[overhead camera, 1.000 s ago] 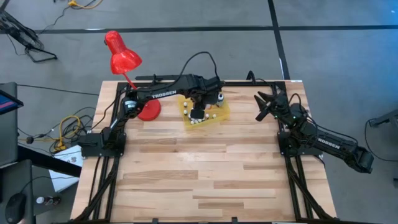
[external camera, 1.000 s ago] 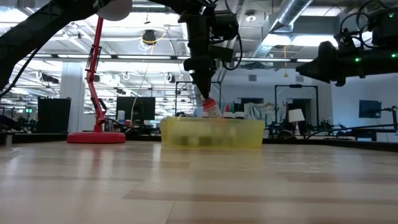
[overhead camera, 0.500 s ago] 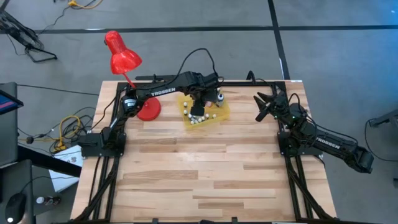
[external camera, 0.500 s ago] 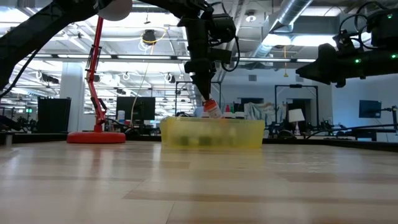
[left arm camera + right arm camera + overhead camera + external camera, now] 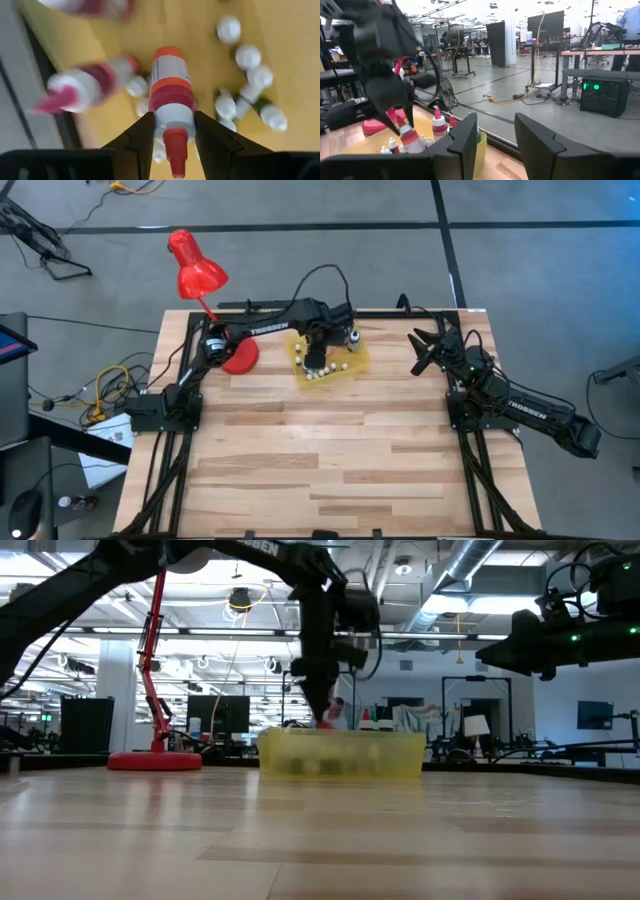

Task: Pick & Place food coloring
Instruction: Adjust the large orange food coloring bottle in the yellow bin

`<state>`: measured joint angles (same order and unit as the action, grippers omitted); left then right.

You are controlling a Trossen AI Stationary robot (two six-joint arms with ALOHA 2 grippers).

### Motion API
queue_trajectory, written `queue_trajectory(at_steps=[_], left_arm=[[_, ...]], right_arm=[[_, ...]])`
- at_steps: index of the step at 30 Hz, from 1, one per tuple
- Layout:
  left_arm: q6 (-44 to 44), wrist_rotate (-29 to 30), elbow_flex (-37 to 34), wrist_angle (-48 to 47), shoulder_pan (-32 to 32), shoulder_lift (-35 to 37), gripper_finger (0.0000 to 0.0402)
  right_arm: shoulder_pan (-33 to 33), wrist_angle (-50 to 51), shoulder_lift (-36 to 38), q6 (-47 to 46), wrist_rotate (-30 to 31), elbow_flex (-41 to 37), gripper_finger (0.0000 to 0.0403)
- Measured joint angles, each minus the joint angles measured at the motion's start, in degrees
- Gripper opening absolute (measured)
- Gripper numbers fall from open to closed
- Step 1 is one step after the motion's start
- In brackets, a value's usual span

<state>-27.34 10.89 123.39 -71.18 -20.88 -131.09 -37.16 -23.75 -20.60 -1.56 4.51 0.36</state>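
Note:
A yellow tray (image 5: 352, 360) stands at the table's far middle with several small food coloring bottles (image 5: 247, 57) in it, their white caps showing. My left gripper (image 5: 316, 358) points down over the tray, shut on one bottle (image 5: 171, 85) that has a red cap, red contents and an orange-banded label. In the low view this bottle (image 5: 329, 713) is at the tray's rim (image 5: 340, 736). My right gripper (image 5: 424, 350) waits open at the far right, level, with nothing between its fingers (image 5: 465, 145). My left gripper pinches the bottle's pale shoulder just under the red cap (image 5: 172, 120) between its two fingers. The fingers come from above and point steeply down. The bottle hangs below them, cap up and base toward the tray floor; whether the base touches, I cannot tell.
A red desk lamp (image 5: 195, 270) stands on its round base (image 5: 238, 356) just left of the tray. A taller bottle (image 5: 438, 125) stands upright in the tray near the held one. The wooden table (image 5: 330, 460) lies bare toward its near edge.
My left gripper has sunk toward the tray with the bottle still in its fingers. In the low view the bottle has dropped from above the rim down to rim height and shifted a little toward the lamp.

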Motion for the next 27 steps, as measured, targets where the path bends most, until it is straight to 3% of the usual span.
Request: queue_trajectory(at_steps=[14,27], left_arm=[[2.39,1.29,1.19,-5.45,0.1,-2.12,0.012],[2.2,2.68,6.21,-18.74,0.74,-2.07,0.0121]], right_arm=[[0.02,1.09,-0.02,0.01,-0.02,-0.04,0.0123],[0.02,1.22,0.0,0.01,-0.01,-0.04,0.0123]])
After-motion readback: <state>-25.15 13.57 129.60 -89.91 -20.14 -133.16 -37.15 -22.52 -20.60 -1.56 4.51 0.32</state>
